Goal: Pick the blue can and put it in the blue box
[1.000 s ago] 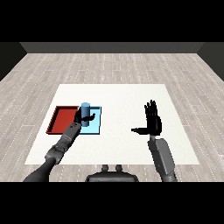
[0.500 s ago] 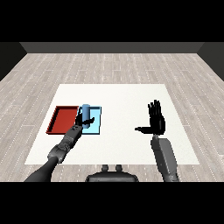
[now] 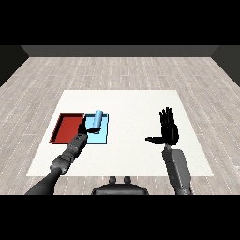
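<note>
Having let go of the blue can (image 3: 97, 119) over the light blue tray (image 3: 99, 136), your left hand (image 3: 86, 127) is open by its lower part.

You can see the can leaning slightly, at the tray's far end; whether it touches the tray floor cannot be told. The red tray (image 3: 67, 128) lies just beside it on the white tabletop (image 3: 126, 105). Your right hand (image 3: 168, 131) is raised well apart, fingers straight, thumb out, grasping nothing.
</note>
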